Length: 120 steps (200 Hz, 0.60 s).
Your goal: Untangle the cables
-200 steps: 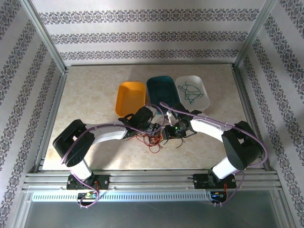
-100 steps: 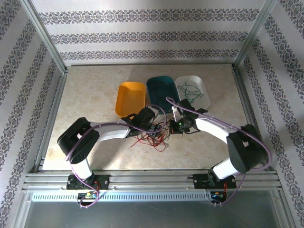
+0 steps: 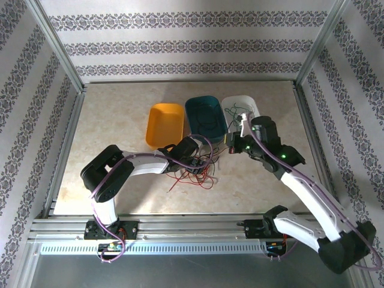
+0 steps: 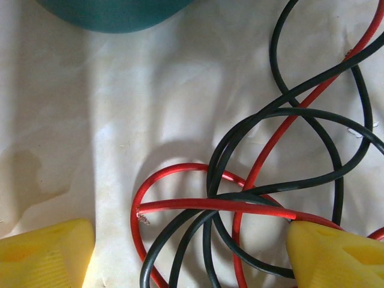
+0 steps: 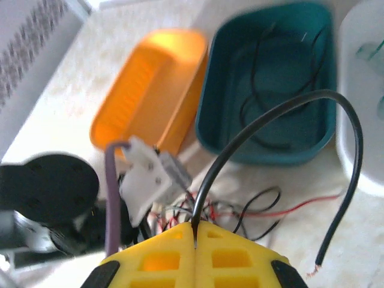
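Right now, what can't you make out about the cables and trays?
Left wrist view: red cable and black loops run off the frame edges.
Top view: tangle too thin to trace, partly under the left gripper.
Right wrist view: white tray cut by the right edge, contents blurred.

We find no readable text, label, brand name or number in any view. The white wallpaper with dark ornamental bands (image 3: 180,47) carries pattern only, no letters.
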Motion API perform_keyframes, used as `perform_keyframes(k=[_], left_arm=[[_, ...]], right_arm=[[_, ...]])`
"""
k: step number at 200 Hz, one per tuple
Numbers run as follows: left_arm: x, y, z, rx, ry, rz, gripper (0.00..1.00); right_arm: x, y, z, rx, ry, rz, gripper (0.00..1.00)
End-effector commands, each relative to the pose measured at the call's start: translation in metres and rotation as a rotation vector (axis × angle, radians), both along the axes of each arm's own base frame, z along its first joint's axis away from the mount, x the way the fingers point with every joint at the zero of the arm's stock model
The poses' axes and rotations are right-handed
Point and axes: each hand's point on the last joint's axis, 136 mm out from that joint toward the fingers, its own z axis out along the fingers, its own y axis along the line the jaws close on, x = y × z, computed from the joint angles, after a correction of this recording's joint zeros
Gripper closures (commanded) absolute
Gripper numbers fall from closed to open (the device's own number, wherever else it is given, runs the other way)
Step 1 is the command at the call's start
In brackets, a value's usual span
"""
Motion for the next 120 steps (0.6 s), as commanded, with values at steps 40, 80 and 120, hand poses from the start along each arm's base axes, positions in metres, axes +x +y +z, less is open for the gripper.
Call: perform_keyframes(k=[40,80,120], left_arm=[[-0.018,0.002,-0.003,0.007,0.029,-0.043,0.15],[-0.008,-0.007,0.040,-0.133,-0.103,-0.019,0.09],[0.017,0.014,0.112,-0.295,-0.325,0.194,0.05]], right_arm=[[0.021,-0.056,0.111,-0.005,-0.377,-0.270,1.00],[0.061,-0.047,0.087,-0.042,-0.283,-0.270,1.00],[0.108,-0.016,0.049,-0.087,-0.179,-0.171,1.00]])
